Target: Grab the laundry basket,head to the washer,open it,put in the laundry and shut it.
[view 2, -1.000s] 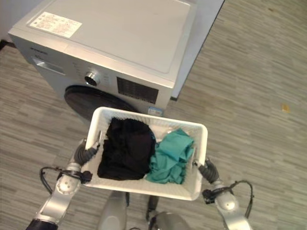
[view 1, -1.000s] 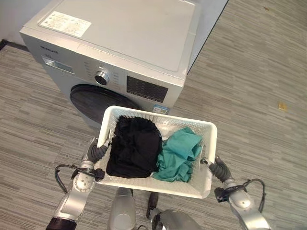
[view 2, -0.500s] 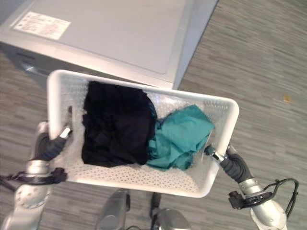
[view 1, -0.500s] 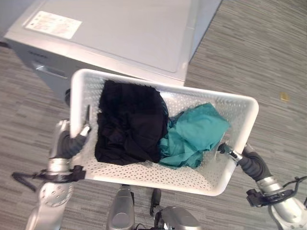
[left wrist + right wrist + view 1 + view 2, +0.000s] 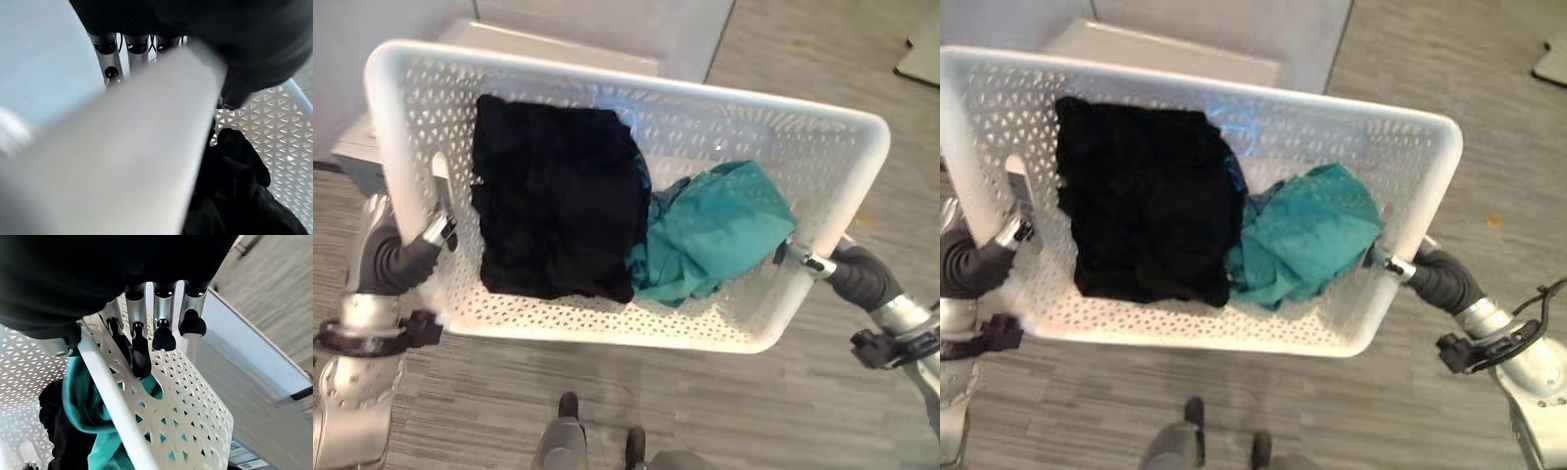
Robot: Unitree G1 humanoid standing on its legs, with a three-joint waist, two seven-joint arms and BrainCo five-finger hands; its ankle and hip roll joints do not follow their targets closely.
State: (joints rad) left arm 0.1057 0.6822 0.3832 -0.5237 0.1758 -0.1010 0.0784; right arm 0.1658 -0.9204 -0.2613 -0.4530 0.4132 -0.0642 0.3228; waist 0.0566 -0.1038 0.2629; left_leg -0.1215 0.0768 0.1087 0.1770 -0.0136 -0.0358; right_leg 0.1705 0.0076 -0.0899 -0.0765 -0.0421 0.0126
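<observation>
Carrying laundry basket (image 5: pixel 607 323): rigid, light. Left hand (image 5: pixel 396 259), right hand (image 5: pixel 847 274) fingers (image 5: pixel 164 335) curling round end handles; load soft, shifting.

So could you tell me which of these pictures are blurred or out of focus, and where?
Left wrist view: the white basket rim right at the lens is a soft blur, while the black garment beyond is clearer. Right wrist view: the right hand and mesh are crisp, the washer smeared. Both eye views look slightly blurred.
</observation>
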